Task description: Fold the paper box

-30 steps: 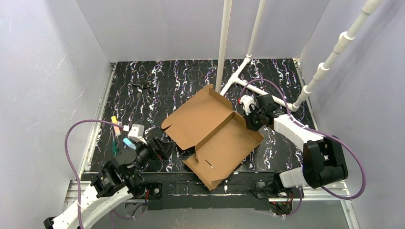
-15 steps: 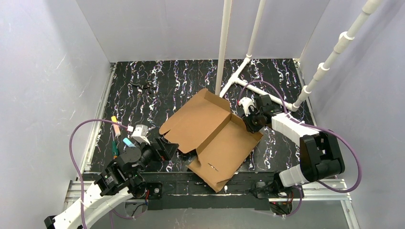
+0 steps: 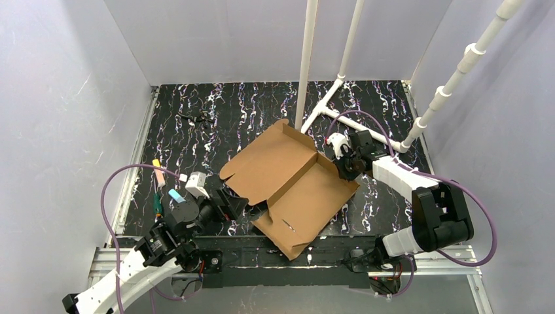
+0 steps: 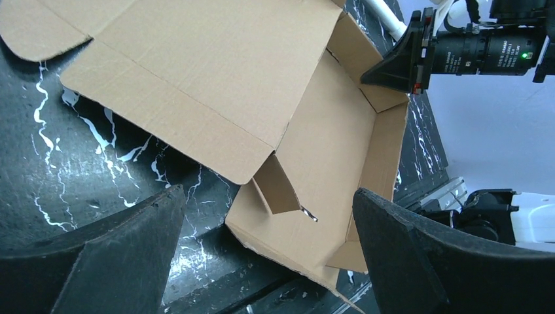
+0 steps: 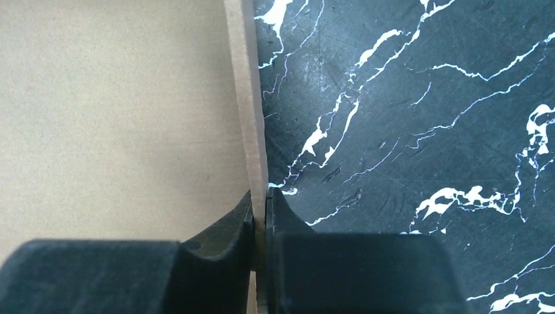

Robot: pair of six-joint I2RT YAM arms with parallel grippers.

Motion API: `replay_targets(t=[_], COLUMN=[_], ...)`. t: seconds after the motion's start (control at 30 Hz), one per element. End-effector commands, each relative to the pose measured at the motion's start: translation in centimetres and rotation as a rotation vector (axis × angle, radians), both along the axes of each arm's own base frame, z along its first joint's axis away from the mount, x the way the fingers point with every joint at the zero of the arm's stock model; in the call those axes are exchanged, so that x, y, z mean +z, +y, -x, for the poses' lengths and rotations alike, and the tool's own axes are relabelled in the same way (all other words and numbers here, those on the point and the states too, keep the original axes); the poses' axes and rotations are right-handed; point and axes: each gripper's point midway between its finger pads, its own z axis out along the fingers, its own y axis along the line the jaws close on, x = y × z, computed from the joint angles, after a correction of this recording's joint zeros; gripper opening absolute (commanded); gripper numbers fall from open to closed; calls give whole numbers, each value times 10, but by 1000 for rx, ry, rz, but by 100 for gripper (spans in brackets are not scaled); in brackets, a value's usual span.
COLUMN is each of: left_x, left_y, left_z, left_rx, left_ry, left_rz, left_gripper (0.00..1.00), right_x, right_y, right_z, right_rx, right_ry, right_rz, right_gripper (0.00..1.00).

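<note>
The paper box [image 3: 294, 183] is a brown cardboard mailer lying open in the middle of the table, its lid flap spread to the back left and its tray walls partly raised. My right gripper [image 3: 343, 168] is at the tray's far right corner. In the right wrist view it [image 5: 262, 196] is shut on the thin upright edge of the box wall [image 5: 251, 118]. My left gripper [image 3: 233, 204] hangs wide open just left of the box, holding nothing. From the left wrist view its fingers [image 4: 118, 248] frame the lid flap and the tray's near corner [image 4: 307, 216].
White PVC pipes [image 3: 305, 65] rise behind the box, and a slanted one [image 3: 458, 72] stands at the right. A small dark object [image 3: 196, 118] lies at the back left. Coloured tags [image 3: 160, 178] sit by the left edge. A metal rail [image 3: 275, 260] runs along the near edge.
The left arm has crept right, closer to the box's lid flap. The box has shifted slightly. The right gripper stays at the far right wall, clamped on it.
</note>
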Motion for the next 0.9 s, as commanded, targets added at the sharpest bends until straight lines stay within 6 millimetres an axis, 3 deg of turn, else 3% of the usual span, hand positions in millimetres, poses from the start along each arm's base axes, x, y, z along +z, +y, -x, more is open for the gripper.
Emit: replay_targets(t=[0.0, 0.1, 0.2, 0.37, 0.4, 0.47, 0.57, 0.73, 0.87], left_x=[0, -2, -8, -5, -5, -6, -7, -3, 1], left_y=[-9, -14, -19, -26, -25, -24, -20, -11, -6], left_z=[-5, -7, -10, -12, -11, -10, -8, -5, -4], left_rx=[18, 27, 36, 17, 15, 12, 13, 27, 40], left_ry=[29, 56, 80, 74, 77, 80, 83, 59, 50], left_rz=[54, 71, 96, 105, 94, 75, 66, 69, 73], left_gripper=[98, 98, 98, 98, 98, 98, 98, 98, 98], right_x=[11, 7, 0, 7, 8, 11, 14, 17, 20], right_y=[5, 8, 8, 11, 12, 14, 16, 21, 24], right_z=[-9, -9, -9, -8, -6, -4, -2, -3, -8], right_rx=[-7, 3, 3, 22, 34, 49, 67, 83, 84], right_ry=[-46, -28, -1, -19, -12, -8, -3, 7, 0], right_rz=[-33, -43, -33, -54, -65, -85, -108, -134, -142], right_gripper=[21, 26, 1, 1, 4, 26, 43, 54, 57])
